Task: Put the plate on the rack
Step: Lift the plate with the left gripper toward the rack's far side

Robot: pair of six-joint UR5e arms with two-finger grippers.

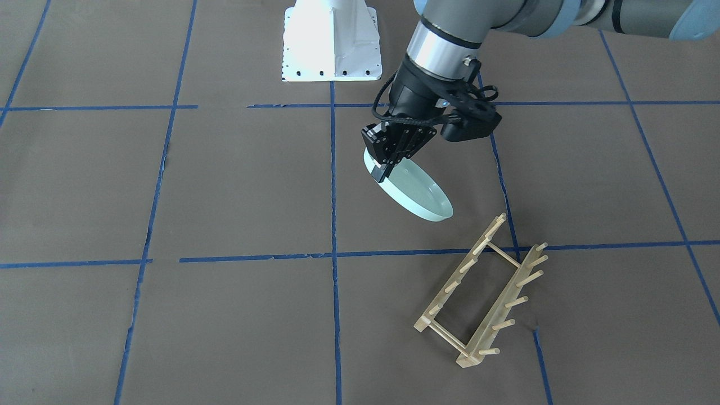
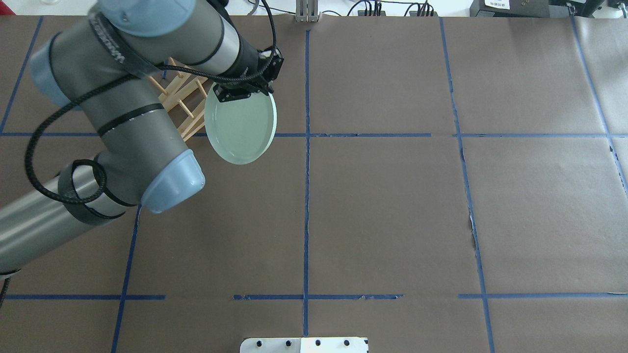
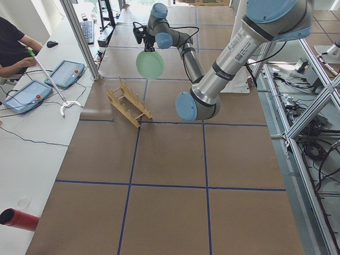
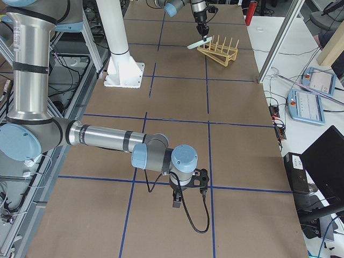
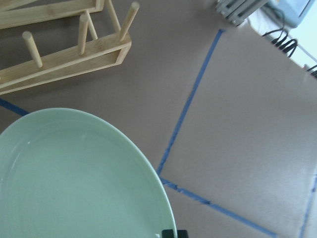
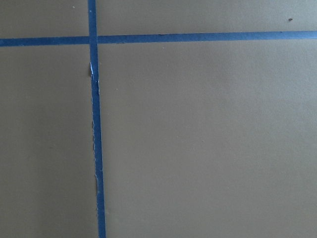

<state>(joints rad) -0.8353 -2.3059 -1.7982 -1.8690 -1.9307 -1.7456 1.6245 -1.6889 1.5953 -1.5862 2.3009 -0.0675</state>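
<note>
Grey tubular arms [image 2: 122, 117], pale-blue joint caps [image 2: 171, 181], looped black cables [image 2: 28, 162], black left gripper [image 1: 385, 173]

Mint-green plate [image 1: 419, 194], pale wooden rack [image 1: 498, 309], brown table [image 1: 225, 185] gridded with blue tape [image 1: 332, 185].

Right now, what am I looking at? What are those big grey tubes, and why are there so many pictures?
Those grey tubes are two robot arms, each ending in a claw with two fingers. The six pictures show one moment from different cameras: one facing the robot, one behind and above it, one at each end of the table, one on each wrist. The left claw pinches the rim of a pale green plate and holds it tilted in the air over the brown table with blue tape lines. Nearby stands an empty wooden rack with pegs, where the plate should go. The right claw hangs far off at the table's other end; I cannot tell whether it is open or shut.
</note>
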